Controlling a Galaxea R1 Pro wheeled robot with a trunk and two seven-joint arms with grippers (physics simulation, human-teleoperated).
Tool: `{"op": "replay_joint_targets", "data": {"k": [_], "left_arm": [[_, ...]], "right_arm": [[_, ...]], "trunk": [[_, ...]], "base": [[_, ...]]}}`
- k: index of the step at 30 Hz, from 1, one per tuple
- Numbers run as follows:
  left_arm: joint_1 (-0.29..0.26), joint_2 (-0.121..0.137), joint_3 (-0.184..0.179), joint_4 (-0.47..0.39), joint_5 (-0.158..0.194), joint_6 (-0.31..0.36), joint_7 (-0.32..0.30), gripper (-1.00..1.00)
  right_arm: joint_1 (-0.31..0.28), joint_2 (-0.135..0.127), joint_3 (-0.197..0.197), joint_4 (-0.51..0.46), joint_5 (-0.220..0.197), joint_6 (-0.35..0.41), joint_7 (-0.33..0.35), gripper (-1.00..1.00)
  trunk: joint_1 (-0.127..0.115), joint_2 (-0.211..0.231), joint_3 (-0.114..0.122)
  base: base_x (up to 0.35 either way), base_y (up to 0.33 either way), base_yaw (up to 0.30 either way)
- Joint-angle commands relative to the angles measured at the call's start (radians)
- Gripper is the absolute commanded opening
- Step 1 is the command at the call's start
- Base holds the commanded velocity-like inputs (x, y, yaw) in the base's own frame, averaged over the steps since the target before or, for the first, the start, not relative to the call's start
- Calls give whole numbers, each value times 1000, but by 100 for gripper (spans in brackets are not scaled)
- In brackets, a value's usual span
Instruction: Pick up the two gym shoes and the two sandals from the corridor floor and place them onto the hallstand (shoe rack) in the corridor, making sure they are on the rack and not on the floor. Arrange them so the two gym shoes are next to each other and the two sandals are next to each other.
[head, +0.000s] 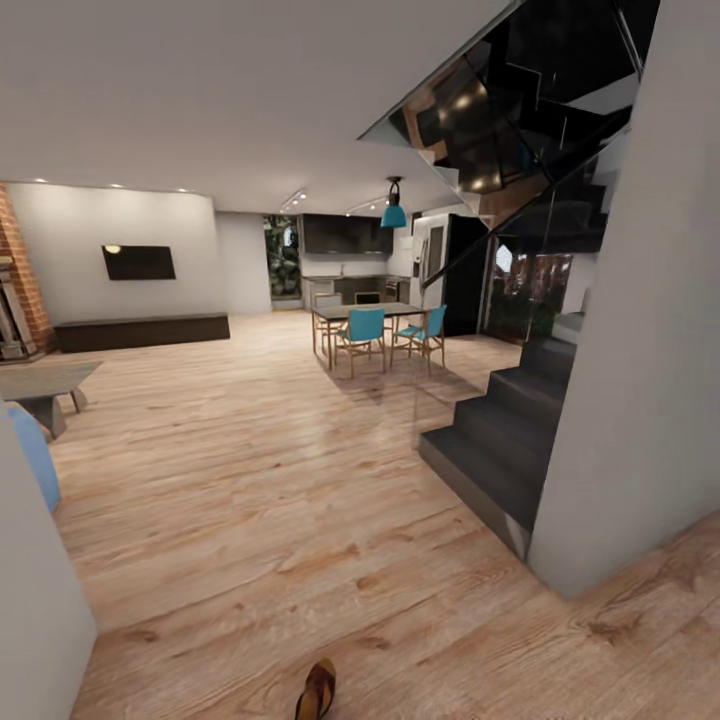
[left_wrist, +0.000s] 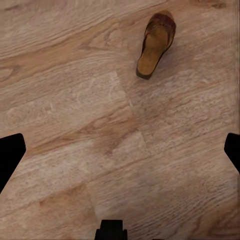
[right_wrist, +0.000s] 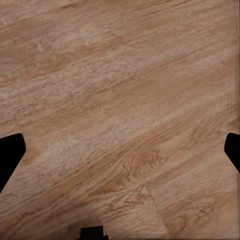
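Nearest, head view: one sandal (head: 316, 690) lies on the wood plank floor (head: 250, 520) at the bottom edge, a bit left of centre, partly cut off by the frame. It's dark brown w/ a tan footbed, flat on the floor.

Left wrist view: left end effector (left_wrist: 120, 150) hangs over the floor, its two dark fingers (left_wrist: 10, 155) at opposite edges of the picture, i.e. spread wide, nothing between them. Same kind of sandal (left_wrist: 156, 44) lies ahead of the fingers, well apart from them, sole down, footbed up, strap end away from the camera.

Right wrist view: right end effector (right_wrist: 120, 152) also spread wide, dark fingers (right_wrist: 9, 156) at both edges, nothing held; bare planks (right_wrist: 120, 110) under it.

Mid distance, head view: grey wall corner (head: 630, 380) on the right, dark staircase (head: 500, 440) rising beside it w/ a glass railing. Left edge: another pale wall piece (head: 35, 590), something blue (head: 35, 455) behind it, and a low grey coffee table (head: 45, 385).

Further back: dining table (head: 365, 312) w/ teal chairs (head: 362, 335) around it, teal pendant lamp (head: 394, 212) above. Far left wall: black TV (head: 138, 262) over a long dark low cabinet (head: 140, 331), brick column (head: 20, 280) at the edge. Farthest: dark kitchen units (head: 345, 235) and a tall black fridge (head: 455, 270).
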Motion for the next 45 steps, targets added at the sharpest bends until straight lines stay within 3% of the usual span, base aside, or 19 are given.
{"op": "replay_joint_targets", "data": {"k": [1,29,45], "left_arm": [[1,0,1,-3,0,7,0,100],[1,0,1,-3,0,7,0,100],[1,0,1,-3,0,7,0,100]], "right_arm": [[-1,0,0,1,0,-4,-2,100],[-1,0,0,2,-1,-5,0,100],[-1,-1,0,4,3,-5,0,100]], "trunk": [[0,-1,0],[0,-1,38],[0,-1,44]], "base": [[0,0,-268],[0,0,-237],[0,0,-43]]}}
